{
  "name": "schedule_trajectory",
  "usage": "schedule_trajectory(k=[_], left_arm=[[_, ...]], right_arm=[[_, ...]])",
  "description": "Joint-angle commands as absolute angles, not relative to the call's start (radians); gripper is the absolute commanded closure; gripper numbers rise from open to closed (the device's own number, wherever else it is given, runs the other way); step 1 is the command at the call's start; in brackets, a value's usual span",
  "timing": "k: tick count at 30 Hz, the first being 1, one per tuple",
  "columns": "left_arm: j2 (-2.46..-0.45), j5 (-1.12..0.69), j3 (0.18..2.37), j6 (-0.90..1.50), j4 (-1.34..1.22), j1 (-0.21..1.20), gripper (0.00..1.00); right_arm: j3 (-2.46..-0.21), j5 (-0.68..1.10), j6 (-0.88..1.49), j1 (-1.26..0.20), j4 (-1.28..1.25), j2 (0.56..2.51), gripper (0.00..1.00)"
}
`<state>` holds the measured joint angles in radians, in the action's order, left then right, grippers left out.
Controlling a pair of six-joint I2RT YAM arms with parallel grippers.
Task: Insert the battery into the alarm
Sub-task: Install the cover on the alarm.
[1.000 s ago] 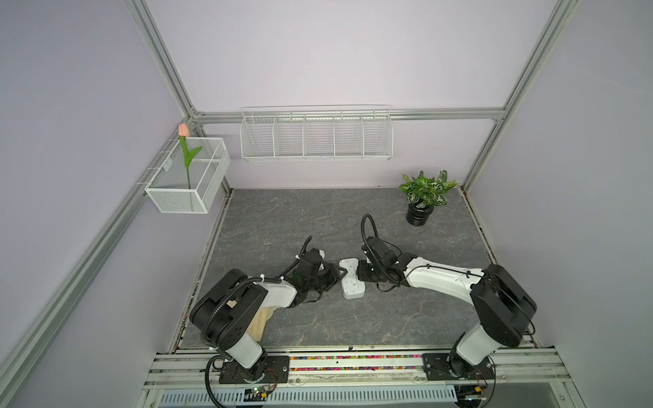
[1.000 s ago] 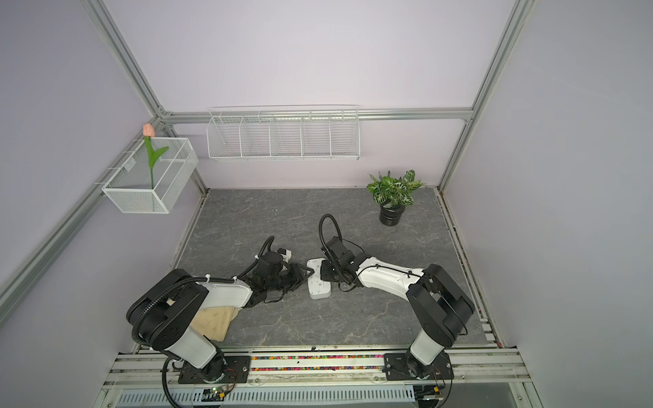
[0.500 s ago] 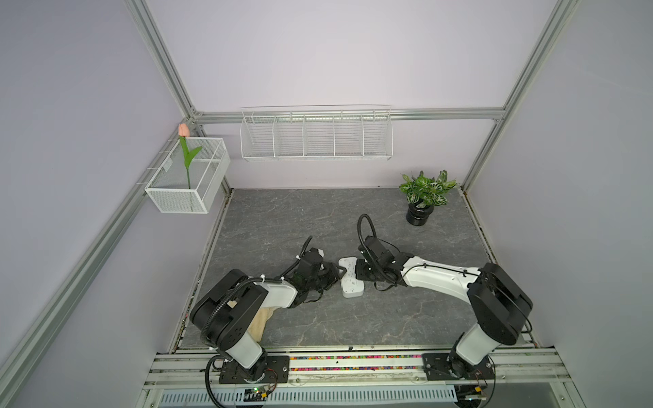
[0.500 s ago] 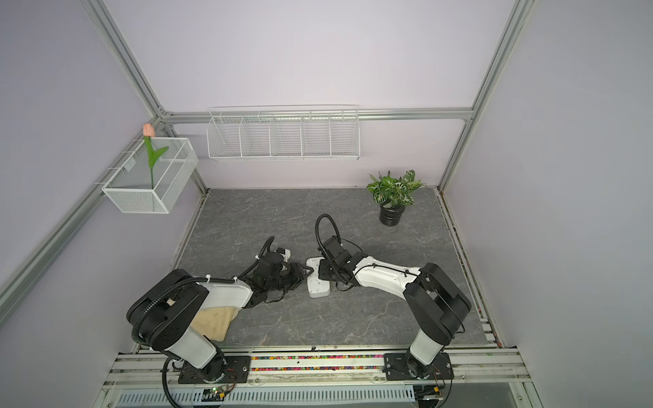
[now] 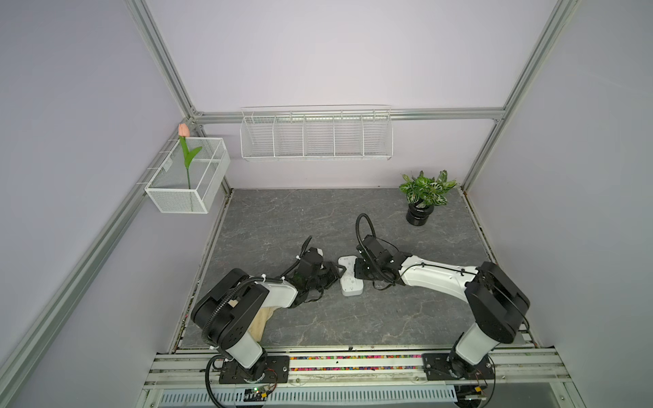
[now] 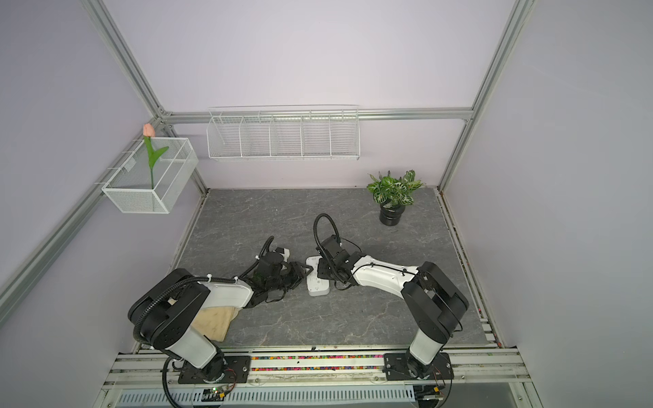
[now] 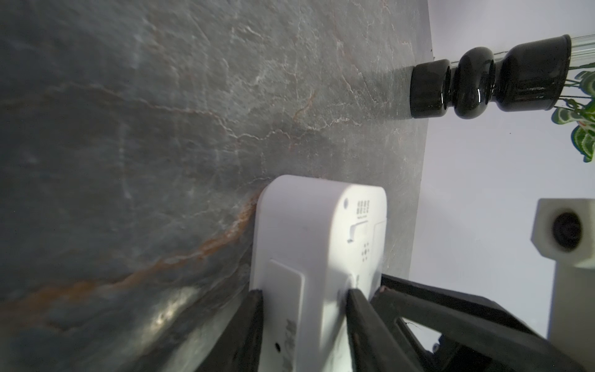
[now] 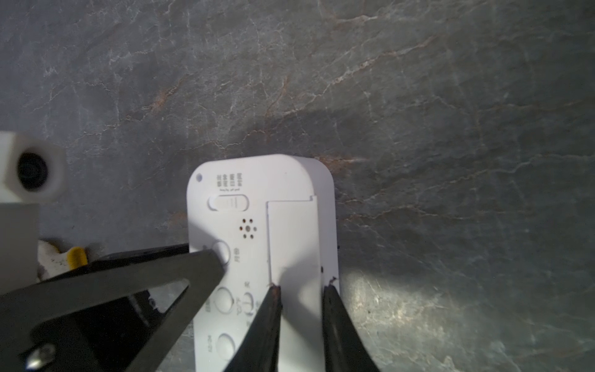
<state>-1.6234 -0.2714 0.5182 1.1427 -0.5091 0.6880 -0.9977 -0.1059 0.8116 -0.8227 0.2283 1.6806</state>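
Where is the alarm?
In both top views the alarm lies on the table, front middle, between the left gripper, clamped on it, and the right gripper.

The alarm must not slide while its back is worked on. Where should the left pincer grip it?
Probably the alarm at its long edge opposite the cover strip, across its thickness, coming low from that side: it lies back-up, leaving the strip clear.

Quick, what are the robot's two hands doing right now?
Left hand: closed on the alarm.
Right hand: tips either side of the alarm's back cover; whether it grips cannot be told.
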Motion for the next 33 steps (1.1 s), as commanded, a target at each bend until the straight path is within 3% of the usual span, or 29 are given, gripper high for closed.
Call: schedule_trajectory(k=[1,9,12,18,26,33], left_arm=[[-1.627,-0.358,0.545,1.146,-0.492,0.748,0.57],[-1.583,-0.293,0.569,1.092,-0.319,0.748,0.57],[-1.582,-0.285,0.575,1.092,-0.303,0.748,0.58],[-1.587,-0.285,0.583,1.092,-0.295,0.748,0.58],[-1.592,-0.297,0.591,1.062,-0.301,0.747,0.57],[-1.596,-0.304,0.59,1.061,-0.301,0.748,0.58]], right_arm=[[-0.961,-0.002,0.809,-0.858,0.209,1.678,0.72],[-0.905,-0.037,0.766,-0.777,0.272,1.581,0.66],[-0.904,-0.037,0.753,-0.763,0.284,1.567,0.59],[-0.914,-0.049,0.732,-0.762,0.308,1.536,0.56],[-0.907,-0.014,0.714,-0.769,0.288,1.53,0.7],[-0.893,-0.024,0.707,-0.769,0.282,1.549,0.72]])
